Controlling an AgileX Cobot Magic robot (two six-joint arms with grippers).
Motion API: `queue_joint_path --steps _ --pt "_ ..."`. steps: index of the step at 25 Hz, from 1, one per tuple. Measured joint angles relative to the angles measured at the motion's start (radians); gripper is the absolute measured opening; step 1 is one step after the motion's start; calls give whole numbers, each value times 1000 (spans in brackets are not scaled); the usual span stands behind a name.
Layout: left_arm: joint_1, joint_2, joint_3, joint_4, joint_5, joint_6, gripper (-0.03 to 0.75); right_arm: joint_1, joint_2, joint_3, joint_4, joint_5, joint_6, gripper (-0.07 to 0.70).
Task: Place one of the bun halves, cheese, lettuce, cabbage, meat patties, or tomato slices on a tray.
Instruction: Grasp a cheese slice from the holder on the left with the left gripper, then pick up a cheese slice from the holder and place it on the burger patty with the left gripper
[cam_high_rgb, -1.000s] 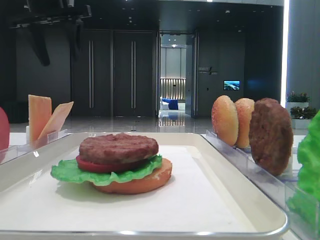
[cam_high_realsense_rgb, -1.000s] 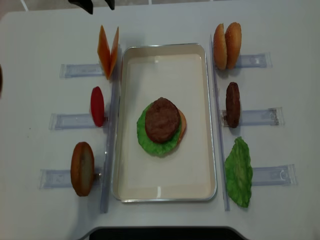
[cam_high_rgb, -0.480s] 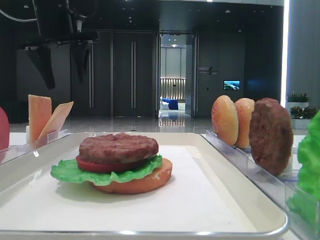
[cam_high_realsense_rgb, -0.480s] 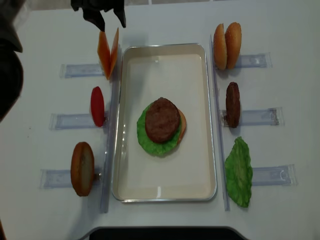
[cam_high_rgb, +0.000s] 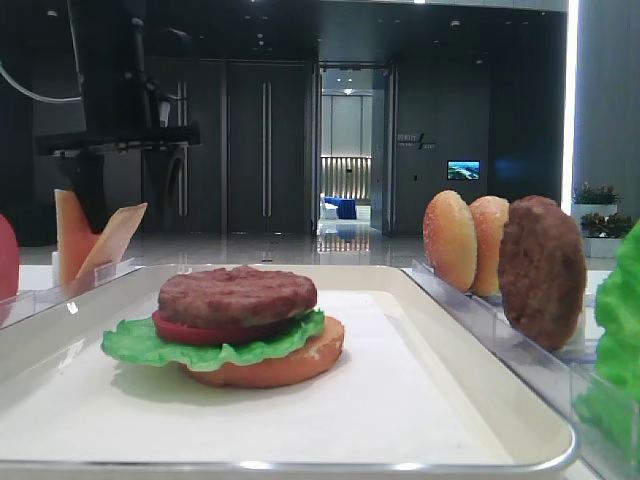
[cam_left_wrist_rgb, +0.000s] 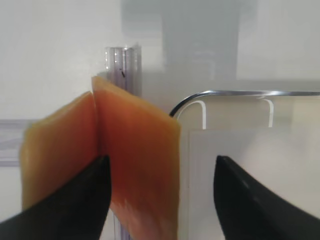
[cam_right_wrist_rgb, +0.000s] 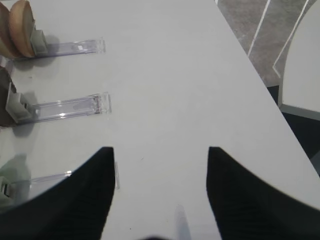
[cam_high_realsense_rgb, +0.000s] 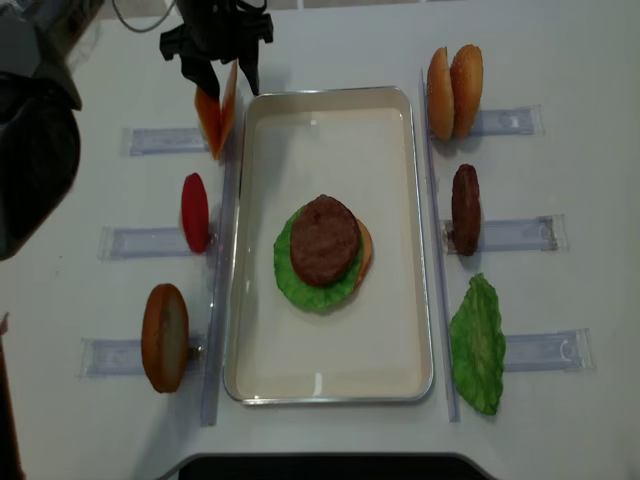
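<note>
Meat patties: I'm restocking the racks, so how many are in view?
2. One meat patty tops the burger stack on the tray; the other patty stands in the rack right of the tray.

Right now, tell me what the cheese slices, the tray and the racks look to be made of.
Cheese slices: probably molded plastic or rubber; smooth, matte, stiff enough to stand on edge.
Tray: likely metal rim with a cream, satin inner surface; the edge gleams silver.
Racks: clear hard plastic; the table shows through and edges catch glints.
</note>
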Motion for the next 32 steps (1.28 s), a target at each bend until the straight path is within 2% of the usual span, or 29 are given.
queue_joint_path --steps 3,7,9,13,24,27,32 --pt "0 9 0 6 0 1 420 0 0 0 0 0 0 391" --pt "0 10 -10 0 0 19 119 0 0 0 0 0 0 391" --pt "0 7 -13 0 6 27 49 0 0 0 0 0 0 391" --pt "2 -19 -13 -24 8 31 29 0 0 0 0 0 0 391" --pt "-22 -239 -12 -119 6 7 27 0 0 0 0 0 0 391" --pt "-41 -292 55 -119 6 -8 27 0 0 0 0 0 0 391" --pt "-99 -408 289 -131 6 -33 27 0 0 0 0 0 0 391"
